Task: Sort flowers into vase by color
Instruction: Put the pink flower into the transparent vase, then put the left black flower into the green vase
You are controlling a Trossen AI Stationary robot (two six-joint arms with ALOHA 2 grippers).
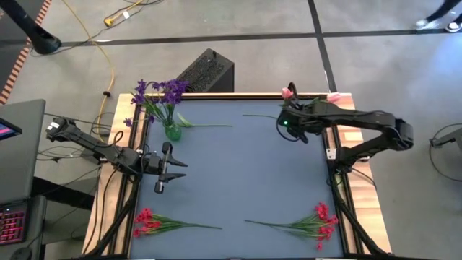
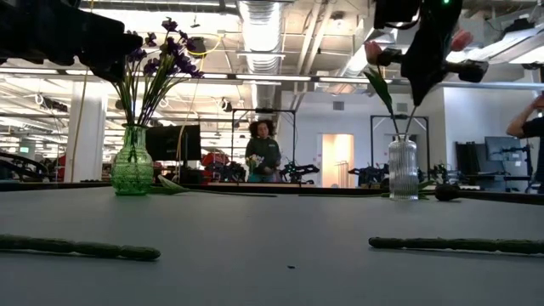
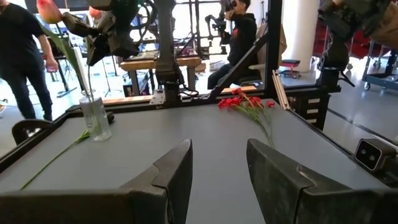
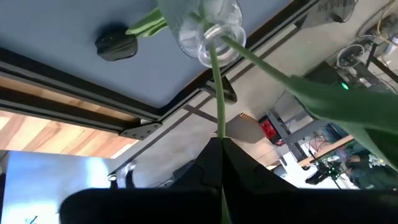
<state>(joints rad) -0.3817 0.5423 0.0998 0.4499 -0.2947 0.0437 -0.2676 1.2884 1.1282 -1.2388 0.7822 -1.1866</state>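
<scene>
Nearest the low camera: two green stems lying flat on the table [image 1: 238,173], one stem near left [image 2: 81,248], one near right [image 2: 459,245]. They belong to the red sprays at the near-left [image 1: 148,220] and near-right [image 1: 317,220] corners.

Step in hand, as I read it: the right gripper [image 4: 221,146] is lowering a pink tulip into the clear vase [image 2: 403,168] at the far-right corner. Its fingers are pressed together on the tulip stem [image 4: 216,81], which already runs down through the vase mouth. To do it well: keep the stem vertical, descend straight, and release only once the stem end is bottomed. A side pull would tip that narrow vase.

Edges: the clear vase stands close to the table's far-right rim, with the frame rail just beyond, so retreat upward, not outward. A small dark object [image 4: 116,45] lies just beside the vase base.

Open room: the table centre is bare; one loose stem [image 1: 206,126] lies by the green vase [image 1: 172,131] with the purple blooms, far left. The left gripper [image 1: 164,173] waits at the left edge, fingers spread and holding nothing, well apart.
</scene>
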